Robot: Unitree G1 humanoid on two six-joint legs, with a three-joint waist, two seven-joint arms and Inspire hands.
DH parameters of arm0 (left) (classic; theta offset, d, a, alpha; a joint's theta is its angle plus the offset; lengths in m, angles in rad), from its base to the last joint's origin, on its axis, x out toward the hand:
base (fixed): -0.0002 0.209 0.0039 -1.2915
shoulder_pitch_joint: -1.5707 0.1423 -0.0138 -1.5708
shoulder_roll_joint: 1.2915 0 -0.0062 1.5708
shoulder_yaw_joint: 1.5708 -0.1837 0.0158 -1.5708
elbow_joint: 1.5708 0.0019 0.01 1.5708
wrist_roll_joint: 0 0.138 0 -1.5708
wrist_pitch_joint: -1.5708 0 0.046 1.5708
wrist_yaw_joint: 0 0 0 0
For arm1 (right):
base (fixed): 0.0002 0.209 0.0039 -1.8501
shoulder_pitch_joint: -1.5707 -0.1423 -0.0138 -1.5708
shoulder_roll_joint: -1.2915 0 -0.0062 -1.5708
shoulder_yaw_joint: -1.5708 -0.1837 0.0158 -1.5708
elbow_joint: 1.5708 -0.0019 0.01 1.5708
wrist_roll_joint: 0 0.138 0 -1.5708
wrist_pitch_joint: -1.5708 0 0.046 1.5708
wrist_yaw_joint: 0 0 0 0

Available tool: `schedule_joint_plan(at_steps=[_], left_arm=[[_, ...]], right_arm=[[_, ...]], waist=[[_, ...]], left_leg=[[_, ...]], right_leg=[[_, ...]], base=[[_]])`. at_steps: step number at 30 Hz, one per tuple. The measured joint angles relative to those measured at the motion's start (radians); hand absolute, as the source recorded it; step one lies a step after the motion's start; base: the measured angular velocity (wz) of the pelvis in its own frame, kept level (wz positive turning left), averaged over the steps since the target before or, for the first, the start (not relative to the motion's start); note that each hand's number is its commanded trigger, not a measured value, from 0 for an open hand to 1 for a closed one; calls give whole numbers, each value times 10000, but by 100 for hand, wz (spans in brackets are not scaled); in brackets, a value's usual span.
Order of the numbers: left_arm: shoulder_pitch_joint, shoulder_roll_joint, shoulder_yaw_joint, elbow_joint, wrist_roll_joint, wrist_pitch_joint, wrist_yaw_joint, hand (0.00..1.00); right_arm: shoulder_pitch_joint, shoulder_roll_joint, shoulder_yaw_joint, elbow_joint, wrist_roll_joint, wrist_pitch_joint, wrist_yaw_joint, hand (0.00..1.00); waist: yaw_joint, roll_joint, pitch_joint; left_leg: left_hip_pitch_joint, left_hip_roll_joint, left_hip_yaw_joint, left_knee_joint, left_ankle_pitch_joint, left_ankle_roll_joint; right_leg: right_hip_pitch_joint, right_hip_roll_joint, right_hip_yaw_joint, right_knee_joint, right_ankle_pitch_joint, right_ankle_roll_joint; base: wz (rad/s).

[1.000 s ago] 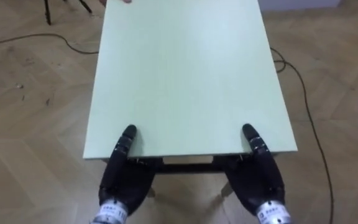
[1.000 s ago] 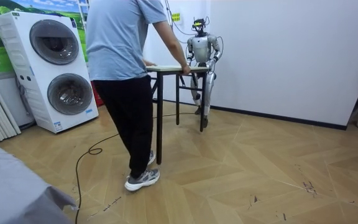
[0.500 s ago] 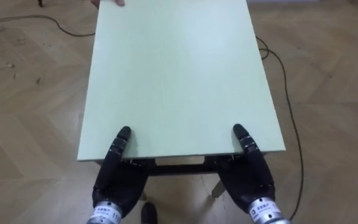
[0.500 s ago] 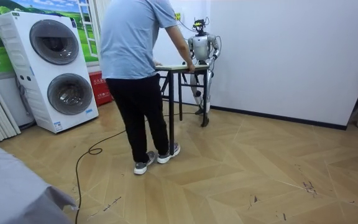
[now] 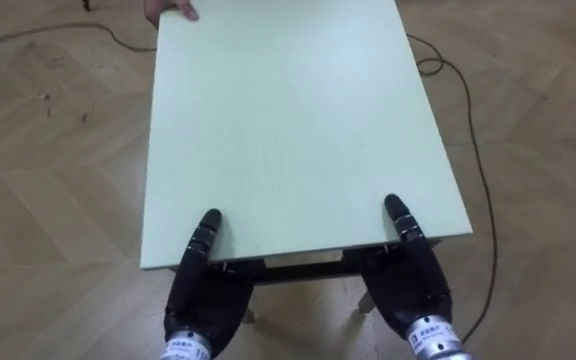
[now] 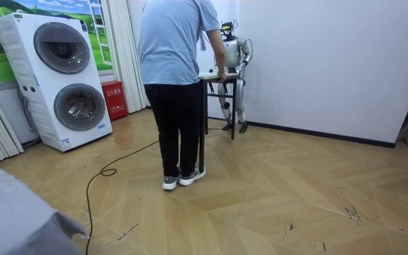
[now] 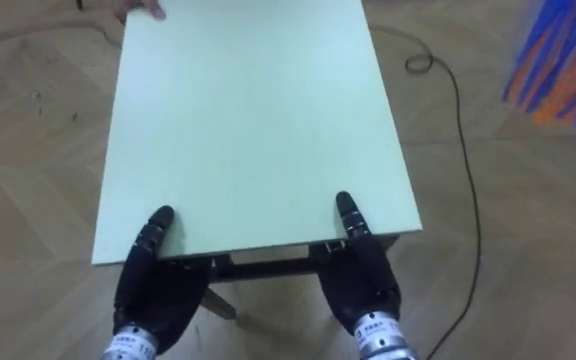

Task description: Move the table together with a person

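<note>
Person [image 6: 178, 85] and pale green table [image 5: 288, 120] have shifted toward the room view's right. Left hand [image 5: 206, 295] at 7 o'clock and right hand [image 5: 413, 285] at 5 o'clock clamp its near edge, thumbs on top, fingers apparently curled beneath. Person's hand [image 5: 168, 10] holds the 11 o'clock corner.

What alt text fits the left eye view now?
A pale green table seen from above, with the robot's left hand and right hand at its near edge, one by each corner. A person's hand is at the far left corner, and a wooden floor lies around the table.
</note>
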Motion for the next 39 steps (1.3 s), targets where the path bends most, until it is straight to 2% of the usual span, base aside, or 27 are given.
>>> schedule_joint_plan(at_steps=[1,2,3,4,5,6,7,8,9,11,12,13,14,16,17,18,19,20,21,22,23,24,25,27,30,33,39], left_arm=[[0,-60,11,16,0,11,5,100],[-3,-126,43,25,-14,-7,17,100],[-66,-198,46,24,-54,-20,16,100],[-162,-235,55,25,-102,-25,15,100],[-266,-199,72,54,-152,-69,11,100],[-442,94,111,-4,-216,-198,-116,100],[-559,168,112,40,-225,-231,-149,100],[-774,189,72,259,-225,-190,-157,100],[-932,217,101,630,-295,-15,-157,100],[-1027,151,77,1050,-302,226,-156,100],[-1023,178,69,1085,-298,271,-155,100],[-1029,160,68,1104,-285,290,-155,100],[-1031,133,68,1160,-283,313,-155,100],[-1012,109,44,1173,-303,315,-154,100],[-973,91,49,1174,-307,296,-154,100],[-970,89,51,1198,-306,333,-140,100],[-972,96,45,1213,-305,369,-104,100],[-990,156,-42,1216,-224,405,-23,100],[-977,201,-168,1215,-171,396,-19,100],[-977,196,-189,1216,-134,406,-19,100],[-961,203,-225,1215,-97,412,-20,100],[-949,221,-216,1213,-98,410,-29,100],[-934,220,-211,1214,-89,411,-29,100],[-793,162,-113,1154,77,359,-29,100],[-738,268,-240,1119,106,138,-81,100],[-507,317,-196,819,99,-79,-102,100],[-390,311,-148,696,111,-252,-178,100]], right_arm=[[-14,6,0,-1,3,5,0,100],[-84,49,-12,0,4,51,-11,100],[-244,41,-19,4,-14,130,-69,100],[-362,37,-30,23,16,145,-90,100],[-543,119,-170,153,10,197,-95,100],[-742,504,-257,255,-27,308,-95,100],[-738,654,-324,266,-62,335,-95,100],[-602,739,-362,268,-59,316,-37,100],[-414,644,-404,308,-46,305,33,100],[-196,600,-483,449,69,303,32,100],[-125,604,-529,463,70,394,31,100],[-86,599,-563,460,71,421,32,100],[-48,596,-641,450,67,532,32,100],[-60,519,-666,422,40,605,31,100],[-51,497,-682,414,11,683,32,100],[11,493,-735,410,14,748,32,100],[81,483,-832,408,42,792,32,100],[273,482,-878,404,152,812,71,100],[471,482,-877,392,315,791,182,100],[537,472,-862,386,379,762,235,100],[617,467,-832,384,442,696,317,100],[592,462,-712,384,452,666,310,100],[583,430,-700,387,459,640,300,100],[558,422,-607,388,465,637,212,100],[548,397,-428,387,484,545,211,100],[393,417,-204,381,590,367,206,100],[305,443,-142,389,591,357,202,100]], waist=[[-1,50,-1],[-27,78,-1],[-97,60,39],[-142,22,136],[-395,125,132],[-497,29,87],[-626,-154,44],[-977,-239,2],[-1223,-229,-37],[-1075,-135,-98],[-950,-160,-90],[-884,-178,-96],[-878,-188,-104],[-1034,-225,-115],[-1144,-278,-128],[-1368,-261,-115],[-1504,-254,-101],[-1548,-348,-89],[-1543,-489,-169],[-1540,-516,-171],[-1435,-578,-168],[-1147,-629,-128],[-996,-582,-131],[-490,-541,-160],[-384,-548,-165],[-235,-645,-161],[-251,-694,-146]], left_leg=[[183,70,-48,104,-80,-36],[513,120,-56,97,-176,-57],[699,79,-45,-315,-364,-33],[840,38,30,-695,-506,37],[894,42,-172,-1146,-925,436],[338,-101,-771,-1118,-1152,511],[101,-279,-1041,-1065,-1195,572],[-148,-637,-1280,-897,-1409,607],[-258,-906,-1013,-504,-1603,559],[-12,-920,-481,-427,-1639,533],[115,-940,-213,-561,-1624,609],[158,-974,-211,-619,-1580,667],[168,-1085,-209,-716,-1435,763],[104,-1283,-38,-984,-1102,986],[98,-1377,81,-1221,-876,1139],[120,-1249,437,-1318,-778,1262],[171,-1118,643,-1356,-734,1269],[418,-932,935,-1674,-540,1172],[606,-818,1306,-2108,-283,1019],[680,-730,1509,-2267,-171,925],[876,-728,1760,-2548,16,756],[1033,-771,1900,-2634,63,682],[1078,-772,1901,-2676,51,658],[1344,-737,1600,-3214,187,621],[1526,-564,1448,-3657,375,645],[1707,-555,1525,-3753,417,681],[1925,-571,1002,-4023,440,674]], right_leg=[[-136,-35,-194,232,18,-32],[-483,-191,-528,940,104,-184],[-1287,-543,-470,2398,322,-554],[-2004,-867,-277,3758,650,-854],[-3433,-614,295,4086,529,-188],[-4169,-73,859,1872,965,154],[-4404,-39,1001,964,1463,157],[-4632,-236,1425,159,1983,264],[-4582,-520,1677,310,2390,6],[-4311,-740,1423,436,2621,-44],[-4092,-770,1316,141,3044,10],[-3990,-777,1312,-71,3335,99],[-3801,-830,1323,-551,4309,480],[-3539,-893,1555,-1364,4867,1044],[-3372,-996,1736,-1726,5205,1389],[-3355,-1067,2097,-1270,5184,1234],[-3409,-1102,2266,-484,4711,775],[-3511,-1295,2400,1271,3347,515],[-3307,-1461,2539,2546,2078,661],[-3096,-1539,2548,2885,1563,678],[-2655,-1666,2616,3167,860,799],[-2449,-1469,2804,2723,726,749],[-2400,-1299,2834,2575,785,670],[-1995,-780,2933,1589,1120,324],[-1462,-433,2807,536,1523,313],[-1304,-332,2951,295,1618,404],[-863,-269,2729,-246,1583,470]], base=[[-25],[-28],[-29],[-12],[5],[30],[90],[140],[132],[34],[-10],[-6],[8],[17],[46],[65],[84],[75],[66],[46],[0],[-23],[-54],[-44],[2],[-11],[8]])
